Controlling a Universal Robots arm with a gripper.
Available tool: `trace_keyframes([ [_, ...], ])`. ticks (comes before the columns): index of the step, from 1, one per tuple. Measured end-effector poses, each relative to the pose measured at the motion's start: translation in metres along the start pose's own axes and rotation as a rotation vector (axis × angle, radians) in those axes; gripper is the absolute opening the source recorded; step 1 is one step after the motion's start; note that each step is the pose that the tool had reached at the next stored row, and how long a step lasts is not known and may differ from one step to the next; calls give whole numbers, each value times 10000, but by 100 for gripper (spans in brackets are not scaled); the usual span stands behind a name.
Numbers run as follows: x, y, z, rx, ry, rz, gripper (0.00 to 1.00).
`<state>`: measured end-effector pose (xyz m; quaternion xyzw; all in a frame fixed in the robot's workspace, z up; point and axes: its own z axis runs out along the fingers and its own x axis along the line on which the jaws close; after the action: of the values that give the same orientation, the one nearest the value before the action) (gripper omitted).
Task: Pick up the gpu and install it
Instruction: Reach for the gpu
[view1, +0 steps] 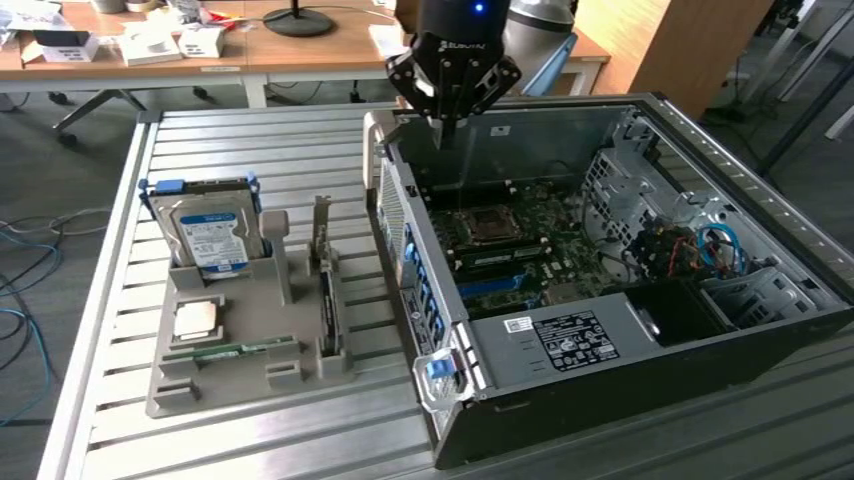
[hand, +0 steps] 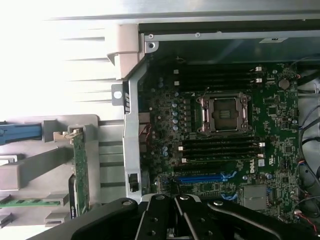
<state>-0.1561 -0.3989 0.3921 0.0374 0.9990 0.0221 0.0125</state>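
The gpu (view1: 324, 290) stands on edge in a slot of the grey holder (view1: 227, 385), its silver bracket pointing up; in the wrist view the gpu (hand: 80, 170) appears as a thin green-edged card. My gripper (view1: 445, 135) hangs over the back corner of the open computer case (view1: 601, 330), well apart from the gpu, to the exterior view's right of it. Its fingers are shut together with nothing between them. The gripper (hand: 175, 220) looks down on the motherboard (hand: 225, 130) and its blue card slot (hand: 200, 177).
The holder also carries a silver hard drive with a blue-white label (view1: 207, 235), a small square chip (view1: 198, 320) and a green memory stick (view1: 240, 350). All stand on a slatted metal table (view1: 240, 140). Desks with boxes (view1: 147, 45) stand behind.
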Motion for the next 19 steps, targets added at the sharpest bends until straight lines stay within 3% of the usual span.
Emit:
trace_keyframes([
  [19, 147, -11, 5, 1, 0, 0, 11],
])
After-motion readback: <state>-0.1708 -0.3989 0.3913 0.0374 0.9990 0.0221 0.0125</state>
